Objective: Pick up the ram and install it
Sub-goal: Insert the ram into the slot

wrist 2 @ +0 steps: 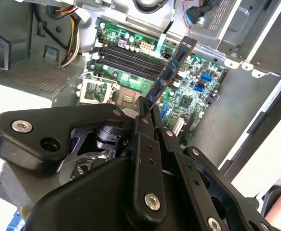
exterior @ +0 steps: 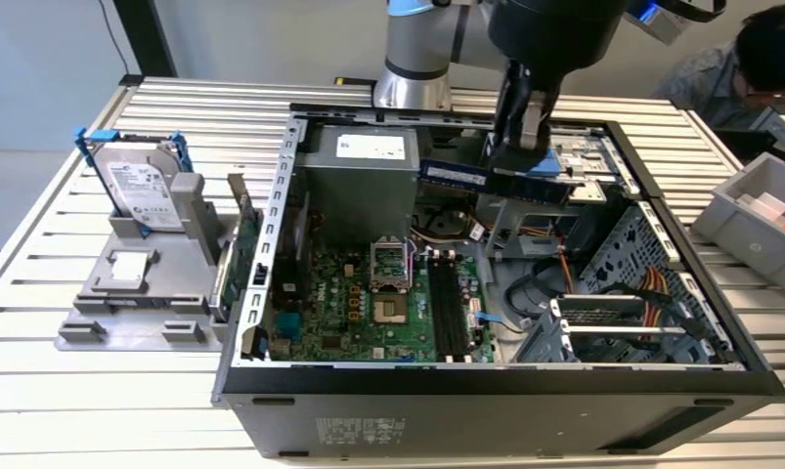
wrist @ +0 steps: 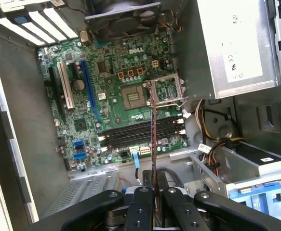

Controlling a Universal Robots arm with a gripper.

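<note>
**Ram gripped, hanging over the open case**

The gripper (exterior: 520, 156) is clamped on the ram (exterior: 494, 182); its fingers are drawn in tight on the stick's two flat faces, w/ more of the blue board showing toward the exterior view's left of the claw. The ram hangs above the open PC case (exterior: 497, 396) — not seated, touching nothing but the claw; it lies roughly level over the far part of the case, near the grey power supply (exterior: 353, 186). In the second wrist view the ram (wrist 2: 171, 72) juts out from the tips of the gripper (wrist 2: 148, 108), w/ the green motherboard (wrist 2: 193, 91) behind it. In the first wrist view the ram (wrist: 153, 144) is edge-on — a thin line rising from the gripper (wrist: 153, 192) and crossing the dark memory slots (wrist: 126, 134). Outside the case, on the exterior view's left, a hard drive (exterior: 138, 181) in a blue frame stands upright on a grey stand.
</note>
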